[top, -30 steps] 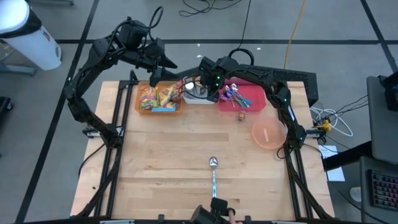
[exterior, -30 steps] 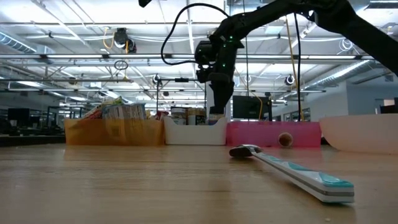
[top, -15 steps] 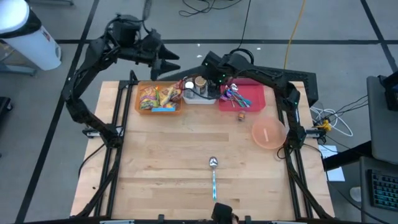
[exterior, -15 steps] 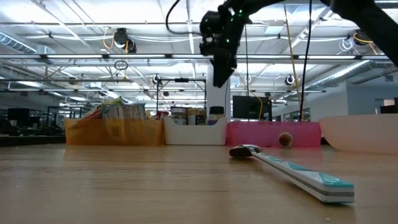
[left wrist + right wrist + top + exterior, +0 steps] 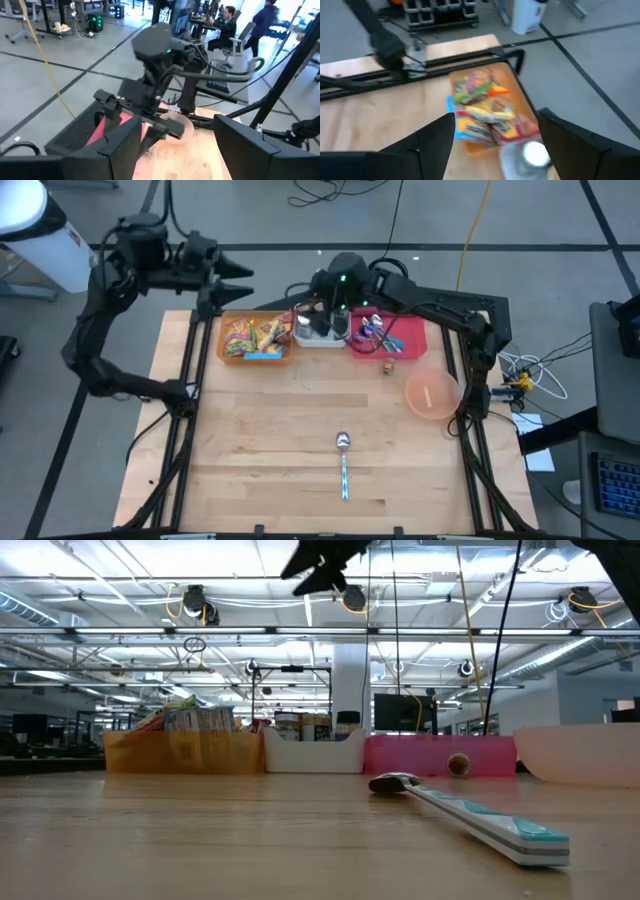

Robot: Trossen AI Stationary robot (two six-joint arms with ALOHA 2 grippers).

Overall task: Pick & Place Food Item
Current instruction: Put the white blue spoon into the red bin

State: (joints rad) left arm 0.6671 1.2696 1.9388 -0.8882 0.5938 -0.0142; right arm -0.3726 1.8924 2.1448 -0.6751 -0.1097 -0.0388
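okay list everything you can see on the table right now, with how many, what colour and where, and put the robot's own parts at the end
Orange bin: one, orange, back left, full of snack packets.
White bin: one, white, back centre, contents unclear.
Pink tray: one, pink, back right, holding mixed utensils.
Small round item: one, brownish, just in front of the pink tray.
Bowl: one, pale pink, right side.
Spoon: one, silver bowl, white-and-teal handle, front centre.
Left gripper: dark, open, raised beyond the back left corner.
Right gripper: dark, open, raised over the white bin.

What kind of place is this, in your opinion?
Probably a robotics lab in a large open office or workshop. A wooden table stands on a grey floor with trailing cables, the low view shows an industrial ceiling, and people sit at desks with a monitor.
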